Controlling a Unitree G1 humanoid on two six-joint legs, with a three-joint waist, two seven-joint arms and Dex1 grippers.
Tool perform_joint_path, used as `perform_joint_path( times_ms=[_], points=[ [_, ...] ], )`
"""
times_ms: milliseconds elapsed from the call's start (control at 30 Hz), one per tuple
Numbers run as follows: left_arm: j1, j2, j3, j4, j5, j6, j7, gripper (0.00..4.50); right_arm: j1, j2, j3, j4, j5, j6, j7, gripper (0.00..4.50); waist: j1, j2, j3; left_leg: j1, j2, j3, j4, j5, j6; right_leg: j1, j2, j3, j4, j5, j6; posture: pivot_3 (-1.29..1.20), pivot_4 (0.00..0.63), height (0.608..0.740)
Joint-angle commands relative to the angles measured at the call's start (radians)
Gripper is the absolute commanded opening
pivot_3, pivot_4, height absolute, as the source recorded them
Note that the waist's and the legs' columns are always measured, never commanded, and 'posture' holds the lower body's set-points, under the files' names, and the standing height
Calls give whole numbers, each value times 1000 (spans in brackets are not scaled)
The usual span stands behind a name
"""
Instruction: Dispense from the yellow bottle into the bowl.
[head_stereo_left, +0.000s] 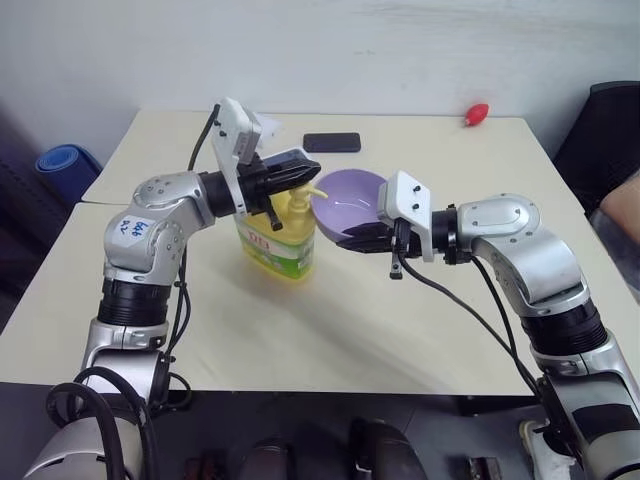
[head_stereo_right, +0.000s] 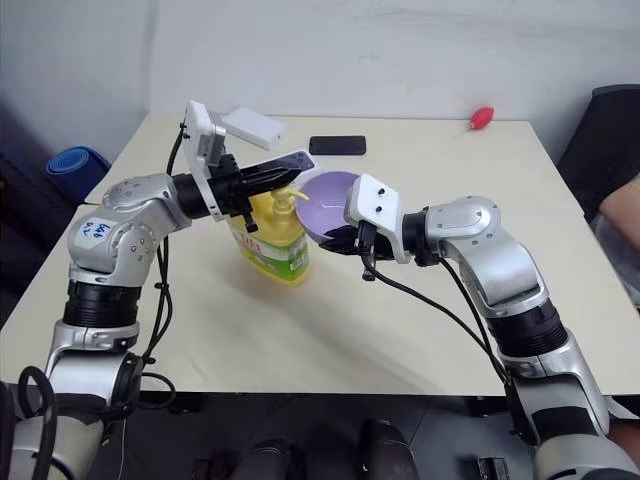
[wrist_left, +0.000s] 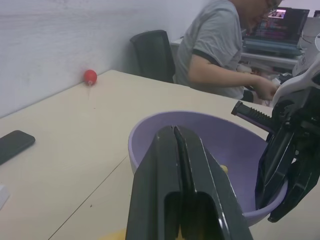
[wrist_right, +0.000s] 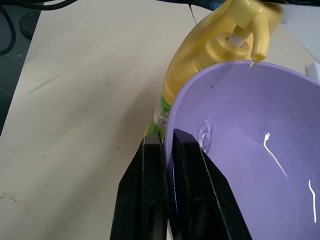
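Note:
The yellow bottle (head_stereo_left: 280, 240) stands upright on the table, its pump spout (wrist_right: 260, 45) reaching over the rim of the lavender bowl (head_stereo_left: 345, 200). My left gripper (head_stereo_left: 312, 168) is shut and lies level just over the pump head, fingers (wrist_left: 175, 165) pointing across the bowl (wrist_left: 215, 135). My right gripper (head_stereo_left: 352, 238) is shut on the bowl's near rim (wrist_right: 172, 135) and holds the bowl tilted, off the table, against the bottle (wrist_right: 200, 65). A small clear blob and thin streaks show inside the bowl (wrist_right: 250, 165).
A black phone (head_stereo_left: 332, 142) and a white box (head_stereo_right: 255, 127) lie behind the bottle. A red bulb (head_stereo_left: 477, 112) sits at the table's far edge. A person (wrist_left: 220, 50) sits by a dark chair (head_stereo_left: 610, 130) at the right. The near half of the table (head_stereo_left: 330, 330) is bare.

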Motion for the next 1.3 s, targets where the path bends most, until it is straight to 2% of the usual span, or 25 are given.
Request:
perform_joint_path(
  times_ms=[33,200,333,500,600,700,833,900,1000,1100,1200,1300],
  points=[
    [78,-17,-74,78,57,49,0,22,0,3,-26,-36,21,-9,-5,0,0,0,0,0,0,0,0,0,0,0,0,0,0,0,0,0,150,740],
    [23,-66,63,13,-75,34,-25,22,44,-25,-50,-38,24,-11,-5,0,2,0,0,-1,0,0,0,0,0,0,-1,0,0,0,0,0,150,740],
    [-20,-49,166,-27,-155,20,-44,22,132,-72,-96,-39,30,-36,0,0,3,-2,3,-6,0,-2,1,0,0,-3,-1,-2,-1,0,0,0,150,740],
    [-57,66,255,-13,-165,-37,-101,22,284,-129,-184,-4,-1,-119,-50,0,1,-4,4,-13,0,-1,1,0,0,-12,1,-3,-1,0,0,0,150,740],
    [-15,152,286,-13,-195,-33,-200,22,358,-149,-220,100,-49,-250,-75,0,-2,-4,4,-14,0,2,0,0,0,-14,1,-9,-1,0,0,0,150,740],
    [170,249,331,-56,-190,-37,-288,22,394,-135,-263,352,-104,-554,-100,0,-5,-3,5,-13,0,3,0,0,0,-14,1,-8,0,0,0,0,150,740],
    [422,300,345,-143,-132,-115,-312,22,396,-105,-269,525,-89,-650,-74,0,-13,-3,9,-9,1,6,-4,0,0,-13,2,-4,0,0,0,0,150,740],
    [520,268,376,-166,-134,-137,-268,22,380,-88,-260,613,-103,-710,-72,0,-15,-3,10,-9,2,6,-3,0,0,-13,1,0,0,0,0,0,150,740],
    [650,166,389,-170,-40,-335,-187,22,349,-44,-256,732,-107,-784,-70,0,-16,-2,11,-9,1,5,-2,0,0,-13,-2,5,0,0,0,0,150,740],
    [756,109,384,-202,-26,-369,-149,22,337,-20,-260,792,-101,-840,-59,0,-19,-2,11,-9,2,5,-3,0,0,-13,-4,5,0,0,0,0,150,740],
    [835,81,382,-219,-39,-361,-133,563,337,-5,-272,823,-73,-876,-30,0,-22,-2,11,-9,2,5,-3,0,0,-13,-5,5,0,0,-1,0,150,740],
    [903,78,370,-197,-26,-366,-138,1448,341,-1,-287,817,-49,-910,-8,930,-25,-2,11,-8,2,5,-3,0,0,-13,-6,5,0,0,-1,0,150,740]
  ],
)
